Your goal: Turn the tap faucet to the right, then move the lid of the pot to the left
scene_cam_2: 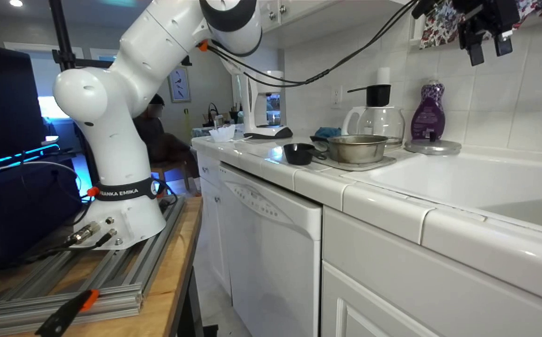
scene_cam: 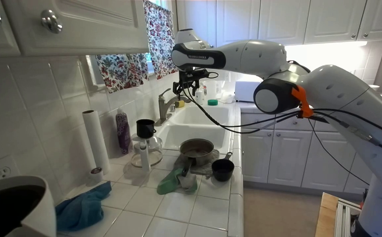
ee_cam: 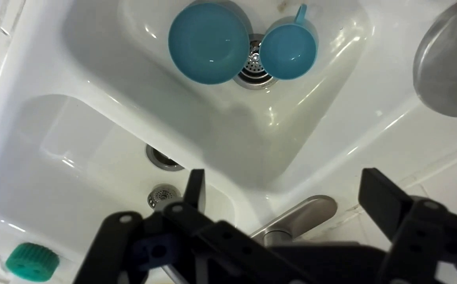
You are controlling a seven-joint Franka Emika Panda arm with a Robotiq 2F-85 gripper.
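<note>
The silvery tap faucet stands at the back of the sink in an exterior view, its spout reaching out over the basins. Its base plate shows in the wrist view between and below the fingers; most of its body is hidden by the gripper. My gripper is open and empty, pointing down right by the spout; I cannot tell whether it touches. It is also open in an exterior view and the wrist view. The metal pot stands uncovered on a cloth. Its grey lid lies on the sink rim, also in the wrist view.
The double sink holds a blue bowl and blue cup. A purple bottle stands behind the lid. A glass carafe with a black pan on top and another black pan flank the pot.
</note>
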